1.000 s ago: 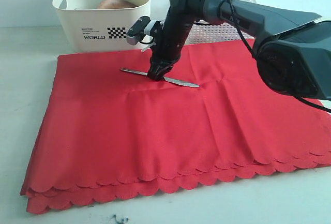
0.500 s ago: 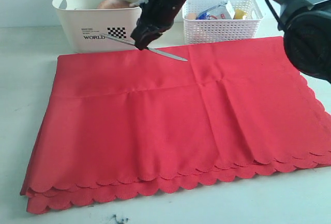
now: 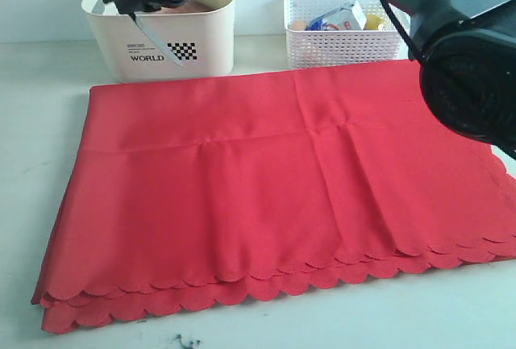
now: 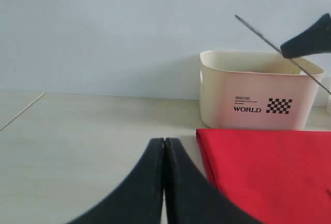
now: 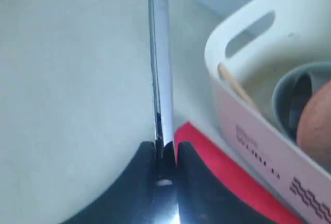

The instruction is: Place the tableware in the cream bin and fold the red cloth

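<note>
the left gripper [image 4: 164, 144] hangs high over the table [image 3: 40, 123] at the far left, its two black fingers pressed together with nothing between them. just past it, at the back left, stands the cream bin [image 3: 205, 35], right behind the far left corner of the red cloth [image 3: 266, 188]. the right arm reaches across the middle, and the right gripper [image 5: 165, 146] hovers above the bin's near left part, clamped tight on the knife [image 3: 161, 40]. the knife is tilted: its upper end points up and to the left, and its lower end slants down in front of the bin's printed wall, clear of the cloth. inside the bin lie a brown plate [image 5: 316, 115], a steel cup [image 5: 297, 87] and a thin wooden piece [image 5: 235, 85] leaning on the wall; spoon or chopstick, i cannot tell. the cloth fills the middle, folded in two, both scalloped edges stacked along the near side. at the back right, a white basket [image 3: 347, 47] holds a milk carton [image 3: 337, 17] and other small food.
</note>
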Motion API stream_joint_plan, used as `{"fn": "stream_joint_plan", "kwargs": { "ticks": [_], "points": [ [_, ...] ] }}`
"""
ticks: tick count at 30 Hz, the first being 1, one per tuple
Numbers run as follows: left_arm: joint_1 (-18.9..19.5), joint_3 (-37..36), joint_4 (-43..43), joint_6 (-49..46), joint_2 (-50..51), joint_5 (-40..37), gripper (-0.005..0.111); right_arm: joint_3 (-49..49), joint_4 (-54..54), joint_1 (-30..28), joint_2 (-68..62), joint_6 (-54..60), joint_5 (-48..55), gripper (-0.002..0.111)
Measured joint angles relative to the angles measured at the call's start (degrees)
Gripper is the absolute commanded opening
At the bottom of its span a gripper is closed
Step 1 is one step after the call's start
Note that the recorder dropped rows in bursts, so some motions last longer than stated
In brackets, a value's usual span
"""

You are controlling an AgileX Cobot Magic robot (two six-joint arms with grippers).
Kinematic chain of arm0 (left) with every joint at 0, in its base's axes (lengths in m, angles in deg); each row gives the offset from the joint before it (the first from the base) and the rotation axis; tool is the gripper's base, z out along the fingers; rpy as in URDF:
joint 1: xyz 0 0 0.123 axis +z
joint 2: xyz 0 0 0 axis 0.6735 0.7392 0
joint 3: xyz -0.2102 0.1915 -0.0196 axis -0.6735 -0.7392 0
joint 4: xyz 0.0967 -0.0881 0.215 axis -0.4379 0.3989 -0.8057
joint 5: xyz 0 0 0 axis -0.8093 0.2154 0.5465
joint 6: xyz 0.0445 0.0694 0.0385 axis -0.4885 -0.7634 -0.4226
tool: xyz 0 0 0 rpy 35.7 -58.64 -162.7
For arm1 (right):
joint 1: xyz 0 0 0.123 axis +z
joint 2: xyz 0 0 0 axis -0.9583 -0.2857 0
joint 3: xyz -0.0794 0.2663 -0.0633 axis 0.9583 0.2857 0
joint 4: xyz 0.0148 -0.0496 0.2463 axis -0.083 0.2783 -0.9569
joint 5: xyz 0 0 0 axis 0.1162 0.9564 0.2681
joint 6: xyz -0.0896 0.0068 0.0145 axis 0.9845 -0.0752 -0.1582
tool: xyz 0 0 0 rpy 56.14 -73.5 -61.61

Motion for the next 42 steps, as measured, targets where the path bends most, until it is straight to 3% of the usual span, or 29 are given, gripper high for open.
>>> {"fn": "stream_joint_plan", "kwargs": {
  "ticks": [8, 14, 19, 27, 32, 37, 42],
  "points": [
    [0.0, 0.0, 0.0, 0.0, 0.0, 0.0, 0.002, 0.0, -9.2, 0.5, -1.7, -13.4, -23.3, 0.000],
    [0.0, 0.0, 0.0, 0.0, 0.0, 0.0, 0.002, 0.0, -26.3, 1.0, -5.0, -14.9, -38.2, 0.000],
    [0.0, 0.0, 0.0, 0.0, 0.0, 0.0, 0.002, -0.2, -35.1, 2.8, -7.5, -15.3, -50.3, 0.017],
    [0.0, 0.0, 0.0, 0.0, 0.0, 0.0, 0.002, -0.6, -35.3, 3.2, -7.7, -14.4, -52.1, 0.053],
    [0.0, 0.0, 0.0, 0.0, 0.0, 0.0, 0.002, -0.6, -34.2, 3.2, -7.7, -14.0, -50.8, 0.062],
    [0.0, 0.0, 0.0, 0.0, 0.0, 0.0, 0.002, -0.6, -31.2, 3.1, -7.7, -13.5, -44.5, 0.060],
    [0.0, 0.0, 0.0, 0.0, 0.0, 0.0, 0.002, -0.6, -24.6, 3.0, -7.1, -12.6, -32.7, 0.033]
  ]
}}
